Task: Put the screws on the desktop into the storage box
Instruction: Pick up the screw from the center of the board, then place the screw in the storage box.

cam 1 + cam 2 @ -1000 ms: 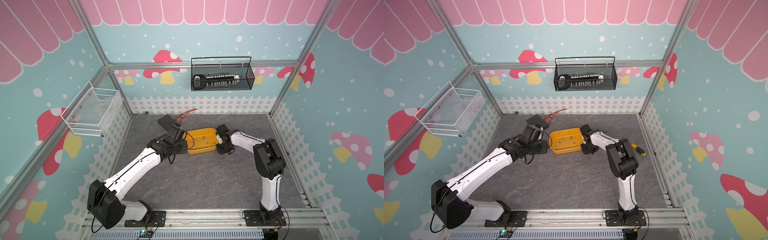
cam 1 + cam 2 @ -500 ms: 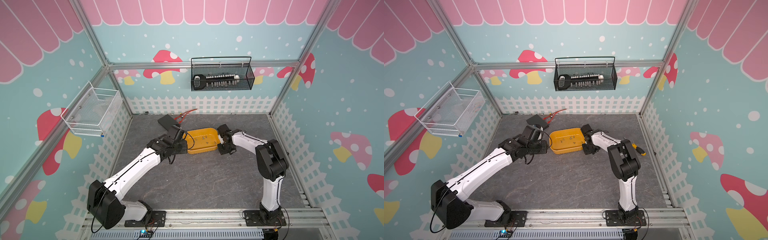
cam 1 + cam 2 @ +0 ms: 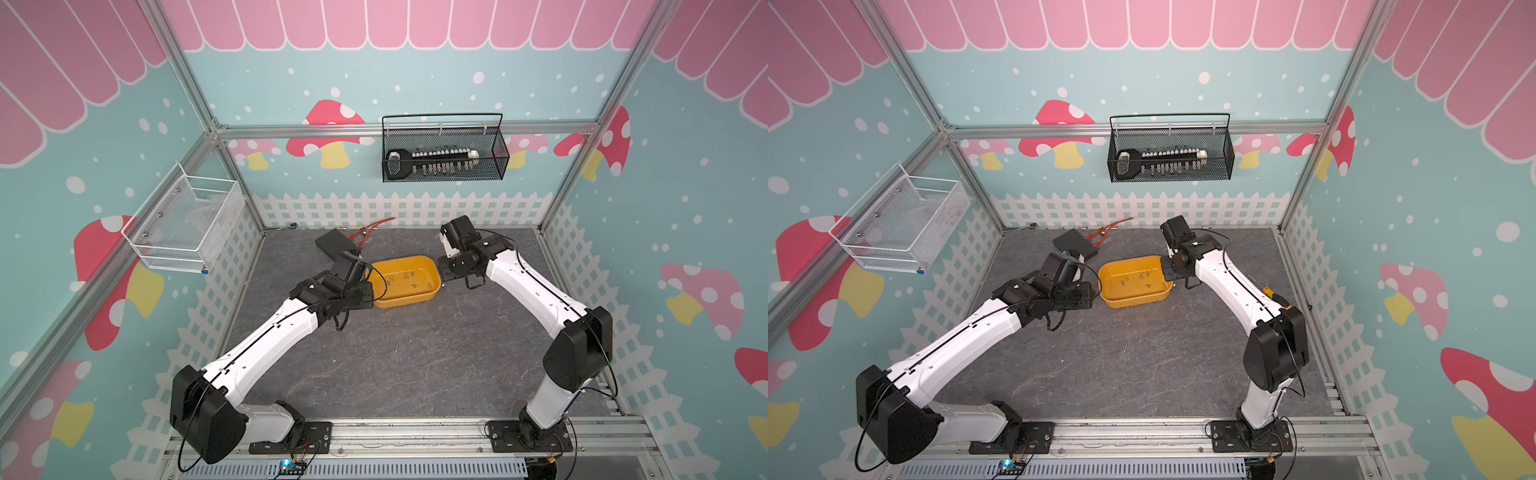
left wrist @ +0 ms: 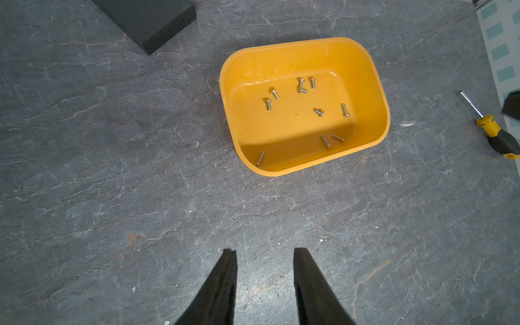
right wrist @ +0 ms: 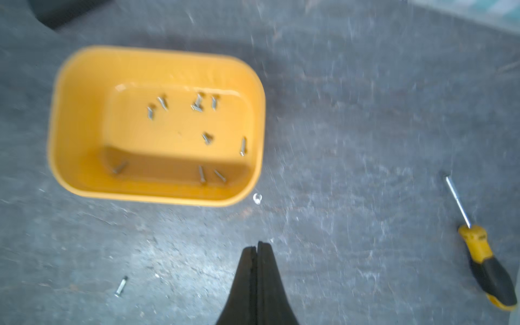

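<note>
The yellow storage box (image 3: 405, 304) (image 3: 1133, 302) stands on the dark grey desktop (image 3: 415, 353) between my two grippers. Several small silver screws (image 4: 318, 112) (image 5: 207, 138) lie on its floor. One screw (image 5: 121, 286) lies loose on the desktop, and another small silver piece (image 5: 257, 198) sits just outside a corner of the box. My left gripper (image 4: 264, 253) hovers open and empty beside the box (image 4: 295, 56). My right gripper (image 5: 256, 244) is shut at the other end of the box (image 5: 78, 118), with nothing visible between its fingers.
A flat black box (image 3: 336, 244) (image 4: 149, 19) lies behind the left gripper, with red cables (image 3: 370, 230) beside it. A yellow-and-black screwdriver (image 5: 478, 247) (image 4: 495, 132) lies to the right. A black mesh basket (image 3: 442, 153) and a white wire basket (image 3: 187, 226) hang on the walls.
The right gripper's jaws have closed fully and it has risen well above the box's right end. The left arm and the box have not moved.
</note>
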`<state>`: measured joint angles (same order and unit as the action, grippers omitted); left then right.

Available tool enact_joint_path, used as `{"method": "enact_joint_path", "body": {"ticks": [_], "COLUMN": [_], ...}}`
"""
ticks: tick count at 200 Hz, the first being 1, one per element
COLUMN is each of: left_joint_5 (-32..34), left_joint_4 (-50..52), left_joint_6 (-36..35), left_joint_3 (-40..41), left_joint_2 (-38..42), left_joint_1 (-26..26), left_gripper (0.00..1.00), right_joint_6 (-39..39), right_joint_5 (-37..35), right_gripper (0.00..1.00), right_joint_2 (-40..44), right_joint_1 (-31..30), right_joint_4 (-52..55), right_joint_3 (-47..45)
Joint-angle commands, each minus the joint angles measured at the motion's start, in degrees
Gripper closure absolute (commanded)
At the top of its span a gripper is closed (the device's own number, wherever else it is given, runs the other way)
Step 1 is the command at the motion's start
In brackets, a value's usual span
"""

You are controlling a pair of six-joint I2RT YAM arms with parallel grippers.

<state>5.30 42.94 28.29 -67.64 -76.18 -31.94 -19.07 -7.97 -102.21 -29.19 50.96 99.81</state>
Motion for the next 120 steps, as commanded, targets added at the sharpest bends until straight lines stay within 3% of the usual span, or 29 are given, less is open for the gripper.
{"method": "enact_joint_path", "body": {"ticks": [1, 34, 60, 88, 120], "left_joint_5": [-0.6, -0.7, -1.2, -1.5, -3.1], "left_joint_4": [-0.5, -0.5, -0.4, -0.6, -1.1], "left_joint_6": [0.4, 0.5, 0.1, -0.4, -0.4], "left_joint_3": [1.0, 1.5, 1.6, 2.0, 2.6], "left_joint_2": [1.9, 2.8, 3.0, 2.8, 3.0], "left_joint_1": [0.4, 0.8, 1.3, 1.9, 1.9], "left_gripper": [0.62, 0.62, 0.62, 0.62, 0.62], "right_joint_6": [0.5, 1.1, 0.8, -0.3, -1.8], "right_joint_5": [-0.2, 1.0, 0.1, -2.1, -3.2], "right_gripper": [1.00, 1.00, 1.00, 0.93, 0.81], "right_joint_2": [-7.8, -18.3, -21.4, -19.4, -11.0], "right_joint_1": [-1.5, -2.9, -3.2, -3.0, -3.1], "right_joint_4": [4.8, 7.3, 7.8, 7.5, 4.6], "right_joint_3": [7.5, 17.7, 20.6, 17.3, 6.7]}}
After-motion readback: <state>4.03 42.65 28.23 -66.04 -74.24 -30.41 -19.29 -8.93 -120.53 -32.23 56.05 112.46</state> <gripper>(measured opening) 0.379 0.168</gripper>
